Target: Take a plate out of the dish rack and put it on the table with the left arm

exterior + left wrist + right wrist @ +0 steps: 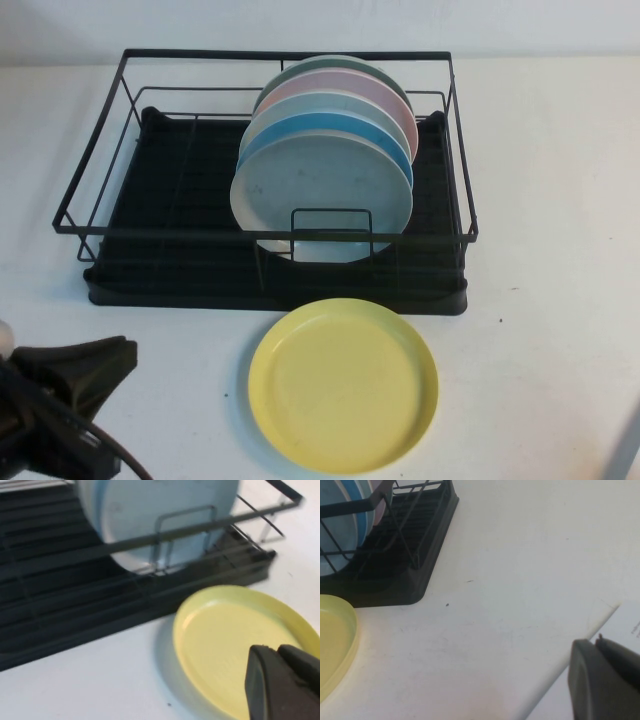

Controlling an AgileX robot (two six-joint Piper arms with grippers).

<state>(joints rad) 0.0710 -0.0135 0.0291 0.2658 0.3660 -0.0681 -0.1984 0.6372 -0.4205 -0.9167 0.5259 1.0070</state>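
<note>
The pale-yellow plate (343, 385) lies flat on the white table (540, 200), just in front of the black wire dish rack (180, 250). My left gripper (122, 352) is raised over the table's near left, a hand's width left of the plate, shut and holding nothing. In the left wrist view the closed left gripper (274, 649) only overlaps the plate (225, 630) in the picture, with the rack (60, 625) behind it. My right gripper (596, 642) is shut and empty near the table's right edge, well away from the plate (335, 640).
Several plates stand upright in the rack's right half, a pale grey-blue plate (320, 185) in front and a bright blue plate (325, 128) behind it. The rack's left half holds no plates. A black cable (90, 440) trails from the left arm.
</note>
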